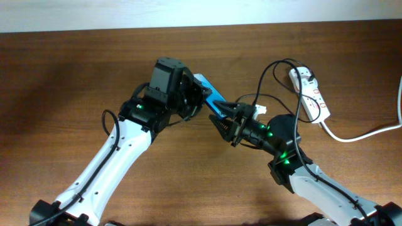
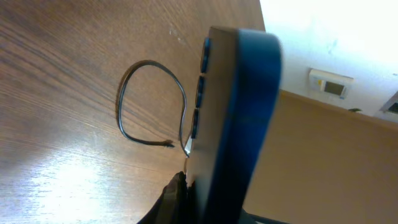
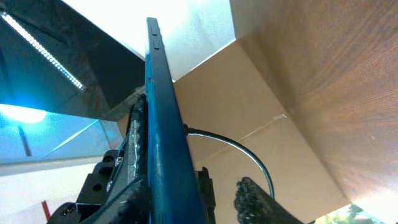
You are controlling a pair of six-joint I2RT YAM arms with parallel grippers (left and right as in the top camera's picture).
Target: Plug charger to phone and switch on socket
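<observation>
– Brown wooden desk [image 1: 63, 75], seen from above, with everything gathered toward its middle and right.
– Where is the phone [image 1: 206, 88]?
– Lifted off the desk near the middle and turned up on its edge, with its blue face showing. The left gripper [image 1: 198, 102] is clamped on it.
– And the right gripper [image 1: 224, 121]?
– Just beside the phone's near end. Its jaws stand apart in a V, and I see nothing held between them.
– The charger [image 3: 249, 154]?
– A thin black cable. From the right wrist, it shows behind the phone's narrow edge and curves away past one ribbed finger [image 3: 264, 200]. I cannot tell whether the plug is seated in the phone. From the left wrist, part of the cable lies in a loop on the wood behind the phone.
– Where is the socket [image 1: 309, 93]?
– Flat on the desk at the far right, well apart from the phone. It is white with red switches. The black cable arcs over to its far end, and a thick white cord [image 1: 364, 133] trails from its near end to the right edge.
– Are the switches on?
– They are too small to tell.
</observation>
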